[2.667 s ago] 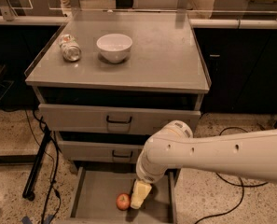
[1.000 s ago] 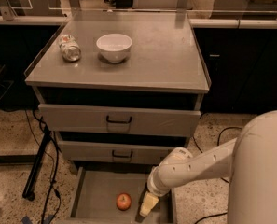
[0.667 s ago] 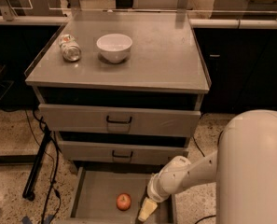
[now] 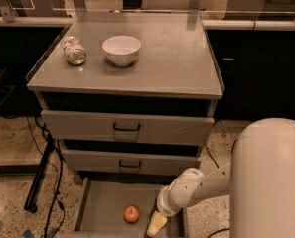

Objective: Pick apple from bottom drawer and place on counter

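Note:
The apple, small and red-orange, lies on the floor of the open bottom drawer, a shallow grey tray at the foot of the cabinet. My gripper reaches down into the drawer just right of the apple, a short gap away from it, its yellowish tip at the frame's lower edge. Nothing is held in it. The counter is the flat grey top of the cabinet, well above the drawer.
A white bowl and a can lying on its side sit on the counter's left half. Two shut drawers with black handles are above the open one. My white arm fills the lower right. Cables and a black stand are at the left.
My arm has moved mostly downward. The gripper has sunk lower in the drawer and stays right of the apple. The apple has not moved.

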Action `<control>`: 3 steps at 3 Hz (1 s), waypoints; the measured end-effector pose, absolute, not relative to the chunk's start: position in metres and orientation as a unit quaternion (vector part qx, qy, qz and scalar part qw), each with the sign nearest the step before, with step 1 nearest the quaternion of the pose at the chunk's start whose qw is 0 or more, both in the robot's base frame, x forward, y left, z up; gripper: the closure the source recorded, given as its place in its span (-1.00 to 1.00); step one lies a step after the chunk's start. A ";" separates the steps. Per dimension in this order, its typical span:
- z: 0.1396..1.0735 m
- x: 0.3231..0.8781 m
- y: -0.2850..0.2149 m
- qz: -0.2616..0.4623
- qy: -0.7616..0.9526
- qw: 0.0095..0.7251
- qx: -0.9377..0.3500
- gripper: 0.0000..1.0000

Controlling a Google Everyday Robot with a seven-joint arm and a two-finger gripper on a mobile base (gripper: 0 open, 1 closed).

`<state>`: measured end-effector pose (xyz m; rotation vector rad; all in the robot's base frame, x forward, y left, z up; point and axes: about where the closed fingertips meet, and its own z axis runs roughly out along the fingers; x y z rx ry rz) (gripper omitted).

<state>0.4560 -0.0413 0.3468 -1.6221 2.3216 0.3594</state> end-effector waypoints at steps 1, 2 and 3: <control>0.318 0.457 -0.041 0.146 0.808 0.159 -0.548 -1.00; 0.282 0.462 -0.030 0.169 0.805 0.172 -0.542 -1.00; 0.282 0.462 -0.030 0.169 0.805 0.172 -0.542 -1.00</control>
